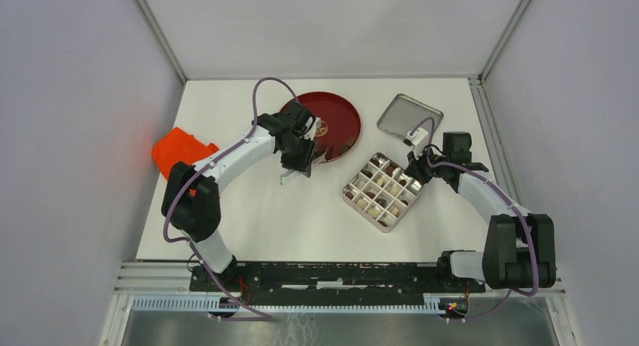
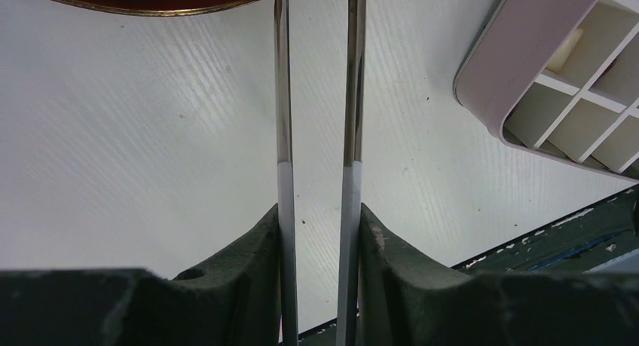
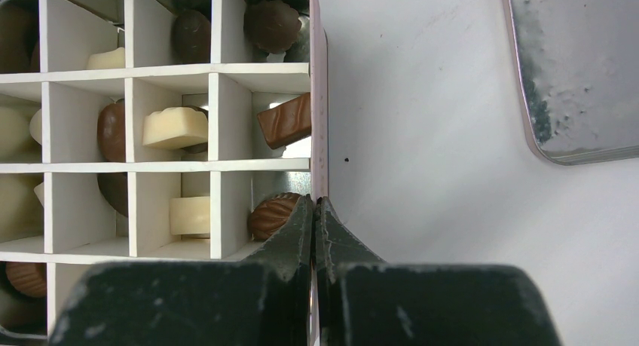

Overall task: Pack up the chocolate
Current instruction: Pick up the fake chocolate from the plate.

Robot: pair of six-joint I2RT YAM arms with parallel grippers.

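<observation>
Because the tweezers must not slip, the left gripper squeezes them between its jaws, near the red plate. The right gripper pinches the box wall tight, jaws closed, so it cannot slide. The chocolate sits in the box's little rooms.

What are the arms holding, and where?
The left end effector clamps the tweezers across both prongs, away from the tips. The right end effector pinches the box by its side wall.
</observation>
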